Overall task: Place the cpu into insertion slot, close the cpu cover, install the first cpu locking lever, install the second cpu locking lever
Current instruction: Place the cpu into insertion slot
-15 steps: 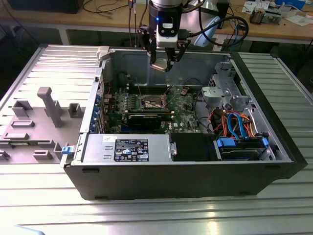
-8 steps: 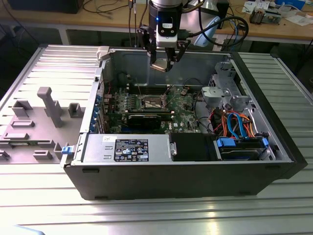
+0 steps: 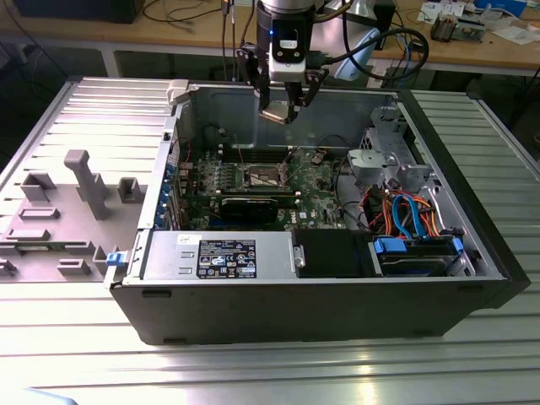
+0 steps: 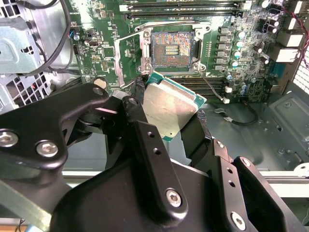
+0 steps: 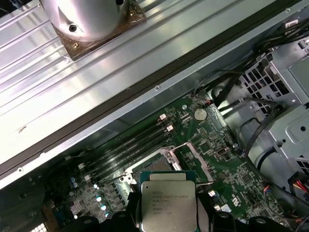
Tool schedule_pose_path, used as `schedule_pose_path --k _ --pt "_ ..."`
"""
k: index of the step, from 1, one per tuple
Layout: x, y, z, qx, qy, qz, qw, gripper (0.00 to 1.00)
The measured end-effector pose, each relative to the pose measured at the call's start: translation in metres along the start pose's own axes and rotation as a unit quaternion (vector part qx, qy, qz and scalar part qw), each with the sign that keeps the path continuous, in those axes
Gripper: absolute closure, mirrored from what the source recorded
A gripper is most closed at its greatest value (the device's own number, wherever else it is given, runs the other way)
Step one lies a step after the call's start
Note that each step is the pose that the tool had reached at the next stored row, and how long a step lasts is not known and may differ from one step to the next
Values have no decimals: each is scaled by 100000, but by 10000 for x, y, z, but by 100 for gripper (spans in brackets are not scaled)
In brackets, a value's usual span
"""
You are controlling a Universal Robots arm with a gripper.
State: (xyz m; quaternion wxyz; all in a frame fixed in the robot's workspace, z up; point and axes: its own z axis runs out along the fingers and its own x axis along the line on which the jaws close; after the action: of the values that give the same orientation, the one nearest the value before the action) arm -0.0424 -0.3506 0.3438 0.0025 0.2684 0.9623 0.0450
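Silver-topped cpu (image 4: pixel 169 108) hangs gripped above the open gold-brown insertion slot (image 4: pixel 173 48).

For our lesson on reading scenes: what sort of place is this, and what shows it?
Probably a robotics lab or workshop: an open desktop computer case on a ribbed metal table, the gripper holding the cpu over the motherboard, and a cable-strewn wooden workbench behind.

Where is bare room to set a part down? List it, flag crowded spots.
Bare: ribbed table in front of the computer case and on the exterior view's right. Crowded: grey fixture on that view's left; cables and motherboard inside, under the gripper holding the cpu.
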Motion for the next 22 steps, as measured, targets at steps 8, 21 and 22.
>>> schedule_pose_path --k 8,21,22 --pt "0 0 0 -8 -27 294 100000 45" --pt "0 0 0 -13 -67 743 99997 45" --pt "0 0 0 -15 -68 781 99997 45"
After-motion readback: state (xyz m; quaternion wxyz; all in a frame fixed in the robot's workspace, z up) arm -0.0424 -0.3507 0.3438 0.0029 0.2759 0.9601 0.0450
